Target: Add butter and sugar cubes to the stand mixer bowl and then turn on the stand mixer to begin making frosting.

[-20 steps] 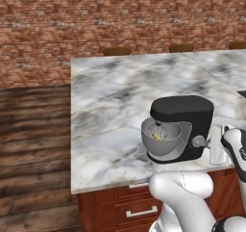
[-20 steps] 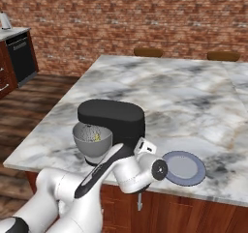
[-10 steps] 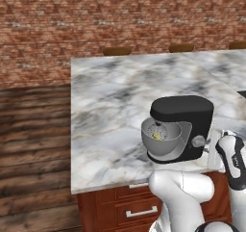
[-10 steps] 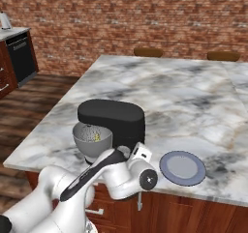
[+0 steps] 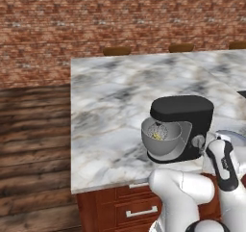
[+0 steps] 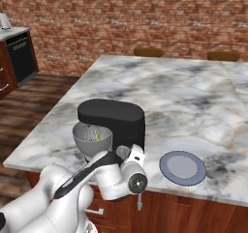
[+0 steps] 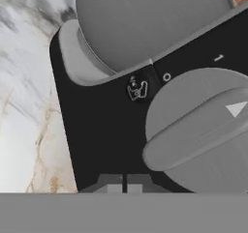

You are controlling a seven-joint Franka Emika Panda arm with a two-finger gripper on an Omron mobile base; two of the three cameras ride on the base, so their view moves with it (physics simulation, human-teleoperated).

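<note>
One stand mixer (image 5: 185, 125), one stand mixer bowl (image 5: 161, 139), one plate (image 6: 182, 167) on counter (image 5: 110, 96); gripper (image 7: 123, 182) closed, empty, beside knob (image 7: 201, 128).

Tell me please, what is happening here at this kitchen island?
A white robot arm is working at the side of the black stand mixer, which stands on the marble counter. Its hand is shut, with nothing held, and sits close in front of the mixer's silver knob. Something yellowish, perhaps the butter, already lies in the stand mixer bowl under the whisk. A blue-grey plate lies on the counter beside the mixer.
</note>
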